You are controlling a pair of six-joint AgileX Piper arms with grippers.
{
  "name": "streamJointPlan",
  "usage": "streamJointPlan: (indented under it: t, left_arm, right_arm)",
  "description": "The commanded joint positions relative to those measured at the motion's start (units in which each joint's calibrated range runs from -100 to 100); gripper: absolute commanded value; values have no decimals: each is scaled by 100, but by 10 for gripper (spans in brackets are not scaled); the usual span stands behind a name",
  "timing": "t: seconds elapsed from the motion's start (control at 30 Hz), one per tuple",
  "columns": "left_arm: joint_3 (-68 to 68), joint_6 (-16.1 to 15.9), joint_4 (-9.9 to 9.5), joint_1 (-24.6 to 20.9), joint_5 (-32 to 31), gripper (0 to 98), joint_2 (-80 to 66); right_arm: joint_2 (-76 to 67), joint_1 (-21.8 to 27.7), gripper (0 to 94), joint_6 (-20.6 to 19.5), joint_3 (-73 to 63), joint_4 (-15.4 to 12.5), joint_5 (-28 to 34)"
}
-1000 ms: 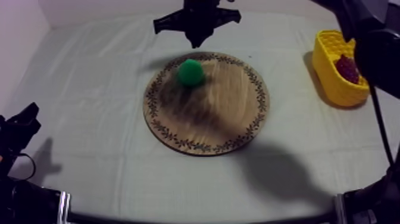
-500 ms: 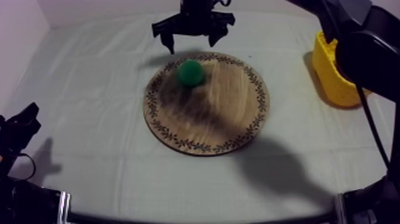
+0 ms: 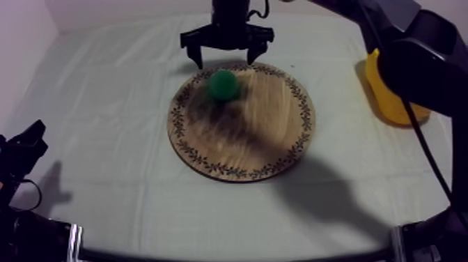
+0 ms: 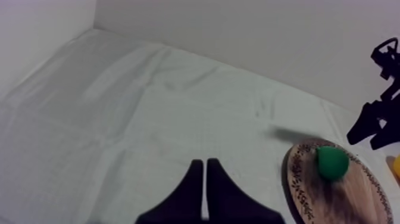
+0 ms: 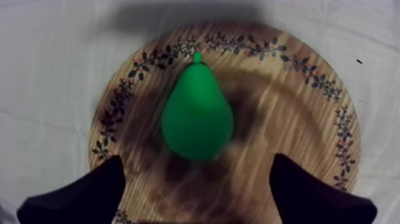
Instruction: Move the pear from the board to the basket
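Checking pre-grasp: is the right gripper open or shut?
Open. The right gripper has its fingers wide apart, nothing gripped; the pear lies on the board between them, untouched.

- This looked like a robot lab or test cell.
- A counter [image 3: 104,139] lay under a plain grey-white cloth [image 4: 119,119], with bare pale walls [image 4: 250,36] close behind and beside it.
- A black left arm [image 3: 21,157] and right arm [image 3: 425,63] flanked the counter.
- The props were few: a toy pear [image 3: 223,83] on a board [image 3: 264,139], and a basket [image 3: 383,101].
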Motion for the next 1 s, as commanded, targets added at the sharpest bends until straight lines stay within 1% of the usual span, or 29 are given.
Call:
streamJointPlan:
  t: [0.0,0.3,0.53,0.73,0.8,0.83,0.97]
  left_arm:
    - [0,1,-1,2,-1,1,0]
    - [0,1,-1,2,-1,1,0]
    - [0,1,-1,2,-1,1,0]
    - [0,1,-1,2,-1,1,0]
    - [0,1,-1,2,-1,1,0]
    - [0,1,-1,2,-1,1,0]
    - [0,1,-1,2,-1,1,0]
  right_arm:
    - [122,12,887,-27,-61,-19,7]
    - [655,69,869,-56,-370,-151,-2]
    - [1130,76,846,25,-685,-254,-17]
    - [1530,84,815,107,-1088,-250,-31]
    - [1626,91,773,133,-1217,-253,-38]
    - [1666,95,735,145,-1278,-254,-40]
    - [1786,103,505,199,-1446,-243,-67]
